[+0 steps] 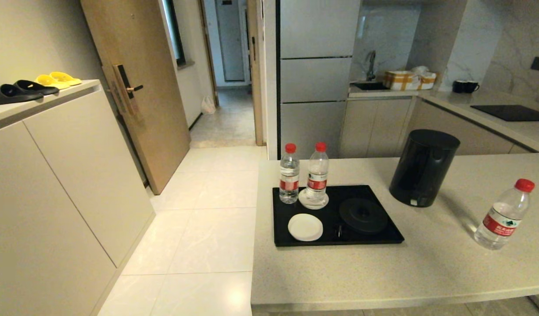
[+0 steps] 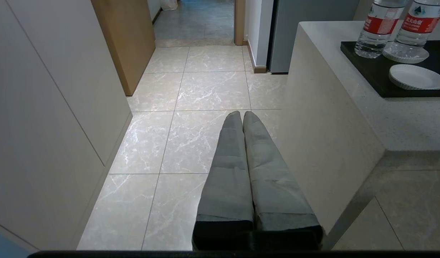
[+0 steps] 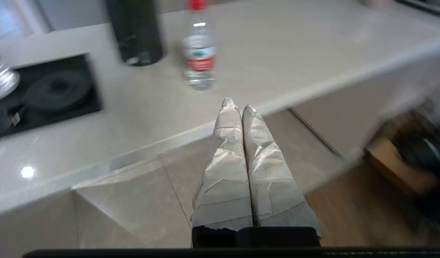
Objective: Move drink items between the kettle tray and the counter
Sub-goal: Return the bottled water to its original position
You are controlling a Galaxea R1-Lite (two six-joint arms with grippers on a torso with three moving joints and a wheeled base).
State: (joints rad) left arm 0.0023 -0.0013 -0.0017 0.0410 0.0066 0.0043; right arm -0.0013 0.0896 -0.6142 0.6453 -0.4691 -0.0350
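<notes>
Presently both claws are clenched empty below the counter [image 1: 339,272]: left gripper [image 2: 242,116], right gripper [image 3: 235,104]. Kettle [image 1: 423,167] and one bottle [image 1: 503,215] stand off the tray [image 1: 282,239], two bottles [image 1: 289,173] on it.

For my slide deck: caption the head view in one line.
Kettle and one bottle on the counter; two bottles on the kettle tray.

On the counter [image 1: 339,272], the kettle [image 1: 423,168] stands right of the tray [image 1: 383,239], which holds two bottles [image 1: 289,174].
</notes>
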